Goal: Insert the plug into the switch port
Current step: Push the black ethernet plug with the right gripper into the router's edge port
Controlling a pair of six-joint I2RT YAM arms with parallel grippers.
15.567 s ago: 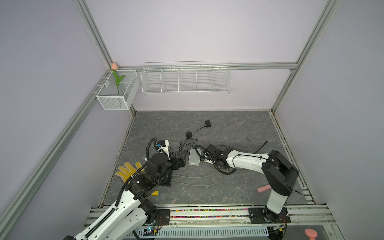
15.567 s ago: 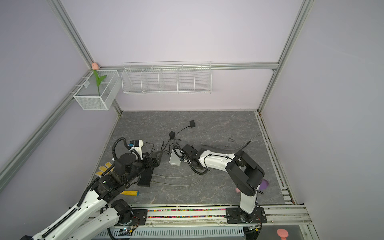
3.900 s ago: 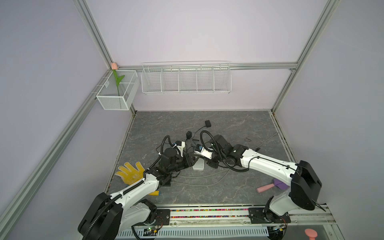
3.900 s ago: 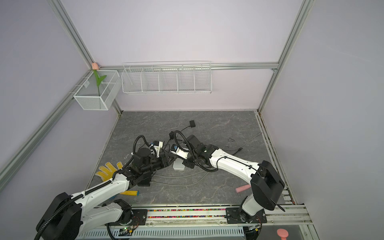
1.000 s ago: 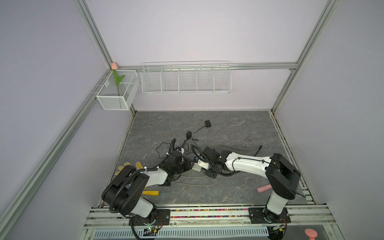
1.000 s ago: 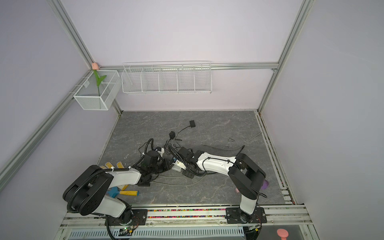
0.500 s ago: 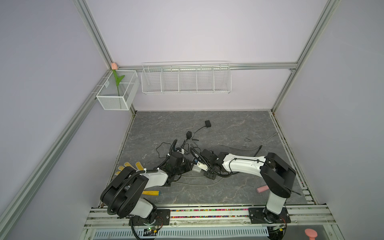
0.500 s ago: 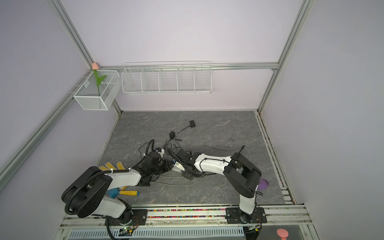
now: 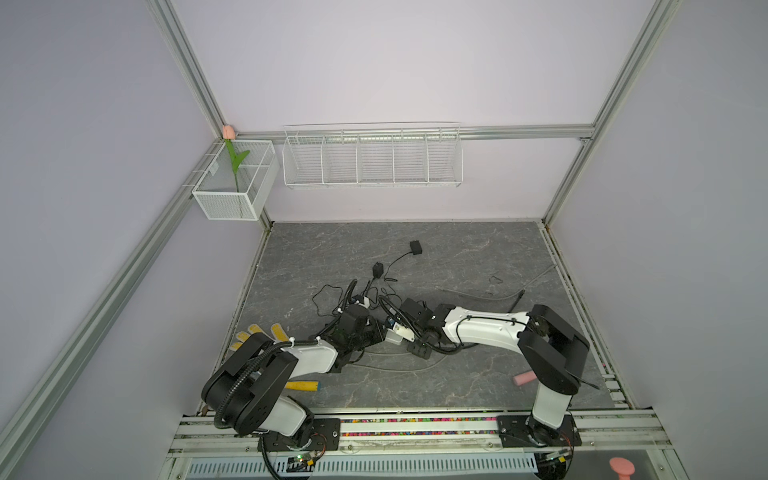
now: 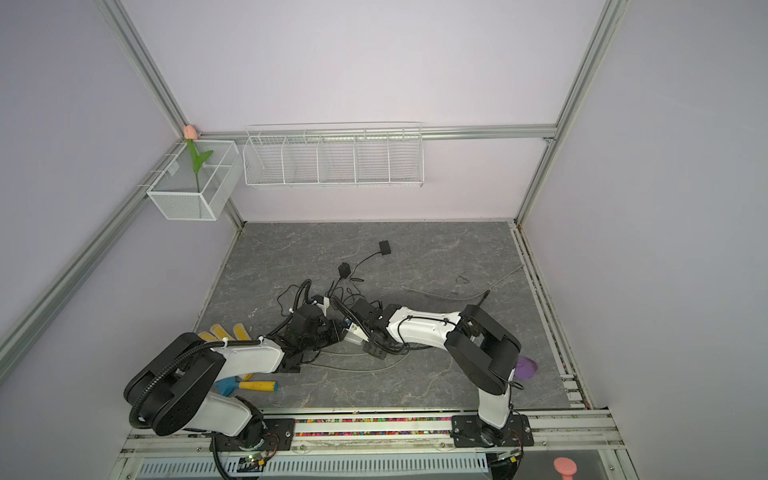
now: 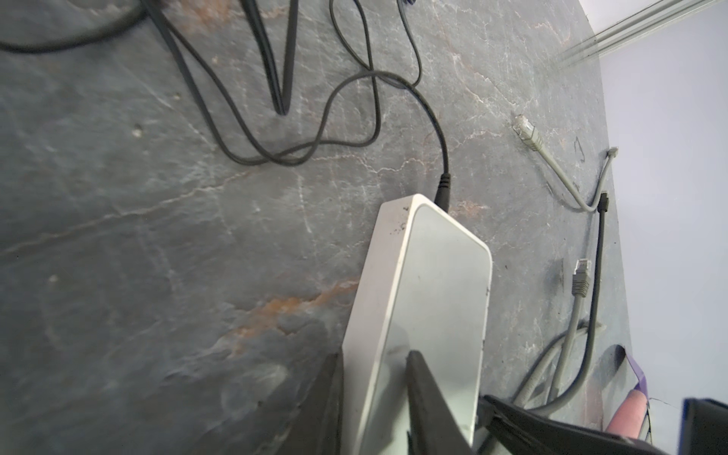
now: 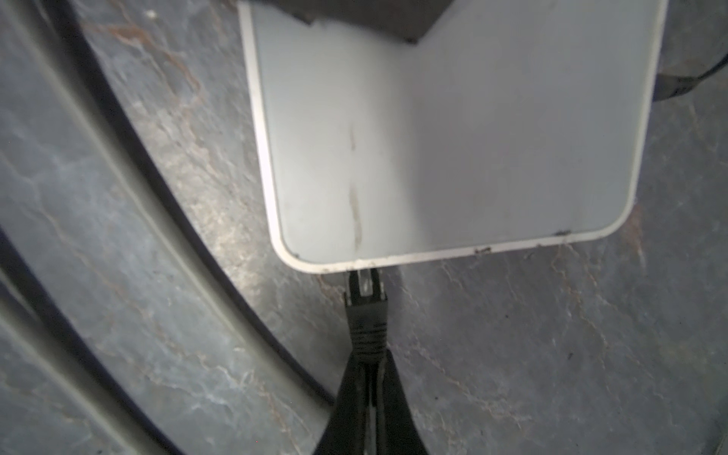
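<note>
Our left hand (image 11: 374, 370) is closed part-way on one end of the white switch (image 11: 433, 275), a dark finger on either side of it. Our right hand (image 12: 368, 372) is pinched fully together on the black boot of the plug (image 12: 366, 311). The plug's clear tip meets the switch's near edge close to a corner, but we cannot tell how deep it sits.

The switch rests on the grey worktop (image 11: 157, 256), and a black lead (image 11: 443, 185) enters its far end. Beyond it, two grey cable ends (image 11: 528, 132) lie loose on the worktop. In both top views, our two hands meet at the switch (image 9: 395, 336) in the front middle of the worktop, among tangled black cables.
</note>
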